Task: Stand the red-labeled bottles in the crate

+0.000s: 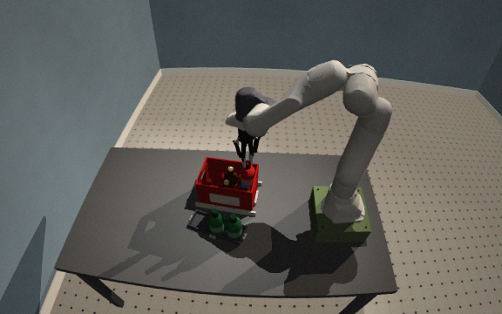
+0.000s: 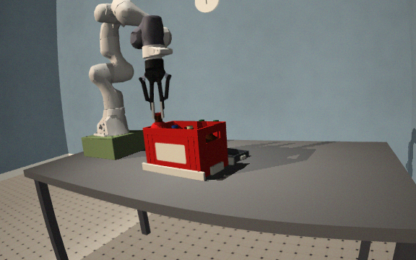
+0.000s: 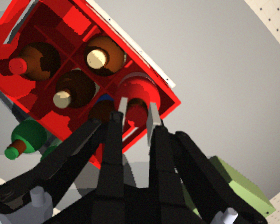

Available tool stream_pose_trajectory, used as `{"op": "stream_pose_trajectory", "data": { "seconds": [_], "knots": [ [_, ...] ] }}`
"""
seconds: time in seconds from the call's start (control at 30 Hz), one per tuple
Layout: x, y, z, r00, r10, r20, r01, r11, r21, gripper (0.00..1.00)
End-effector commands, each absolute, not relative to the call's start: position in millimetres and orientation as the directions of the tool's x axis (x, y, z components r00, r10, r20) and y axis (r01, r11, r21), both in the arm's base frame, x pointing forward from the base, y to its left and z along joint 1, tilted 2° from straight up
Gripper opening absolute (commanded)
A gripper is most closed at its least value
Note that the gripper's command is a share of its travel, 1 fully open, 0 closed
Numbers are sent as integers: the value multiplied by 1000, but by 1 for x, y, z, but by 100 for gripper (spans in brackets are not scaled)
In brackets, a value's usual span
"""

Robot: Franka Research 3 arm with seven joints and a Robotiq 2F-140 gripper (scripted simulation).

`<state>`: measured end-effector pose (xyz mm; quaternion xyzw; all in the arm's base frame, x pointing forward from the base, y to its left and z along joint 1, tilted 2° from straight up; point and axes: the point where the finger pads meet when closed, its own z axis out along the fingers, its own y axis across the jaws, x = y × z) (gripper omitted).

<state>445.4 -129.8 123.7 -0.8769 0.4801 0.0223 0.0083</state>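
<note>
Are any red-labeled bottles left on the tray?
No: in the top view the tray holds only two green bottles.

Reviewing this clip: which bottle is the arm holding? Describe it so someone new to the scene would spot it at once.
Start at the red crate in the middle of the dark table. In the crate's back right corner cell in the top view, the end effector is shut on the neck of a red bottle. It is the only all-red bottle; its crate neighbours are brown, and the tray's bottles are green.
</note>
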Motion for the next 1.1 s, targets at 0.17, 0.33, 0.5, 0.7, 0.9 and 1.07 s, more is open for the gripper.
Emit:
{"op": "stream_pose_trajectory", "data": {
  "seconds": [0.17, 0.33, 0.5, 0.7, 0.9, 1.07],
  "knots": [
    [451, -130, 123, 539, -842, -32, -842, -539, -2, 0],
    [451, -130, 122, 539, -842, -32, -842, -539, -2, 0],
    [451, -130, 121, 539, -842, -32, -842, -539, -2, 0],
    [451, -130, 121, 539, -842, -32, -842, -539, -2, 0],
    [451, -130, 121, 539, -842, -32, -842, -539, -2, 0],
    [451, -130, 121, 539, -842, -32, -842, -539, -2, 0]
  ]
}}
